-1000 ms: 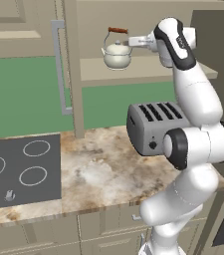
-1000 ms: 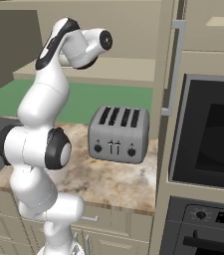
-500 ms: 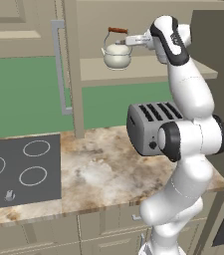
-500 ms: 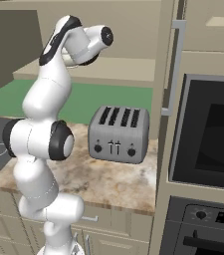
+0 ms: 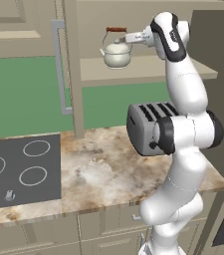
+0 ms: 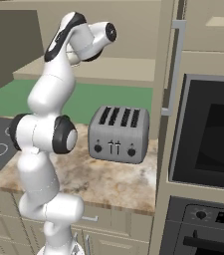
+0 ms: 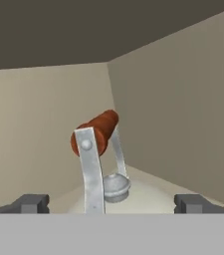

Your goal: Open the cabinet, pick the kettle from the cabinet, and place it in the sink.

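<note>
We are reaching into the open cabinet, where the kettle is sitting on the shelf. Our pincer is standing with its jaws wide apart and empty, the kettle's wooden handle bar lying at twelve o'clock, its long axis running away from us between the fingertips.

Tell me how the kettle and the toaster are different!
The kettle is round and cream-white; the toaster is boxy and grey. The kettle sits up on the shelf inside the open cabinet, while the toaster stands lower down on the speckled counter. The kettle has an arched handle with a reddish-brown bar on top; the toaster has dark slots on top instead. Both stand upright, and the open gripper holds neither.
</note>
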Motion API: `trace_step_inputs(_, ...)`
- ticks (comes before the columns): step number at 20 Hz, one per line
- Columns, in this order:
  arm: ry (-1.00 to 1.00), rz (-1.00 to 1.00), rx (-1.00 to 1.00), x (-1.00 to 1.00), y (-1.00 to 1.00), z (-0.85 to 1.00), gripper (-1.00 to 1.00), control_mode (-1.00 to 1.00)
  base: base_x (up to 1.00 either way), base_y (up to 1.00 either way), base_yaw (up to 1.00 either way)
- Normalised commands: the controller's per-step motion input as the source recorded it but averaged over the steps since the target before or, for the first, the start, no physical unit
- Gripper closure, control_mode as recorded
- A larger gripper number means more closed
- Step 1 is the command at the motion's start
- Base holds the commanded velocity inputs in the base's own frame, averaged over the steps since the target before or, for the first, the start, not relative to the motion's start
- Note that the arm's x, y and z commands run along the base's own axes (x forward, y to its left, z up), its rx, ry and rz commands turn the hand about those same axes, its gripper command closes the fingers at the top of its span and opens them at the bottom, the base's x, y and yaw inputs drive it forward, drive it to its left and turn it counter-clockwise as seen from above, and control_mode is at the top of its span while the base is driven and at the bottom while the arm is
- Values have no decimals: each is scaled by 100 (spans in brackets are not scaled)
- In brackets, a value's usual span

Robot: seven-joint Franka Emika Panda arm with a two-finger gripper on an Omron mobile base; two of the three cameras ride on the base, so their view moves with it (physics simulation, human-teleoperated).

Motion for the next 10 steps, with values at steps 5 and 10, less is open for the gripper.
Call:
trace_step_inputs(5, 0, 3, 0, 7, 13, -3, -100, -100, 0, 0, 0)
trace_step_inputs(10, 0, 1, -1, 0, 19, -11, 100, -100, 0, 0, 0)
